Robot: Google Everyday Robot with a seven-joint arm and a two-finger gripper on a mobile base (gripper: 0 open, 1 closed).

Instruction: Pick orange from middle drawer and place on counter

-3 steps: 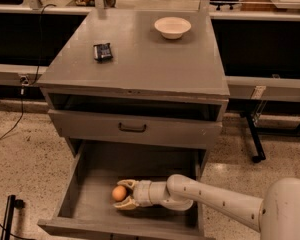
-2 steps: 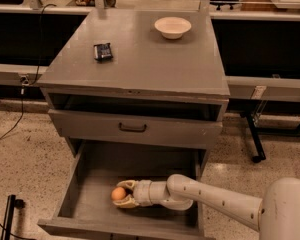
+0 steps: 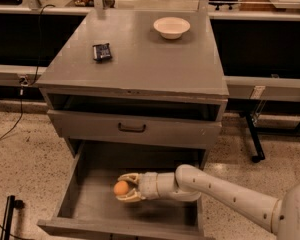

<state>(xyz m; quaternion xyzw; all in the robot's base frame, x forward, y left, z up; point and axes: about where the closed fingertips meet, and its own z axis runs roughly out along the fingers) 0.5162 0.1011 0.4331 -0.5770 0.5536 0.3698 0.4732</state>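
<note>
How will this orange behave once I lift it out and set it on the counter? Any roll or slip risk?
The orange, gripped in the tool inside the middle drawer, is round and smooth, so it may slip in a light grip. On the flat counter it will probably roll; release gently.

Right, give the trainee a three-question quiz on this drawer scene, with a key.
1. True or false: the middle drawer is shut.
2. What sits on the counter besides the dark packet? A white bowl; B mug; C bottle.
3. Fill in: the gripper, inside the drawer, is shut on the ___.
Key: 1 false; 2 A; 3 orange.
</note>
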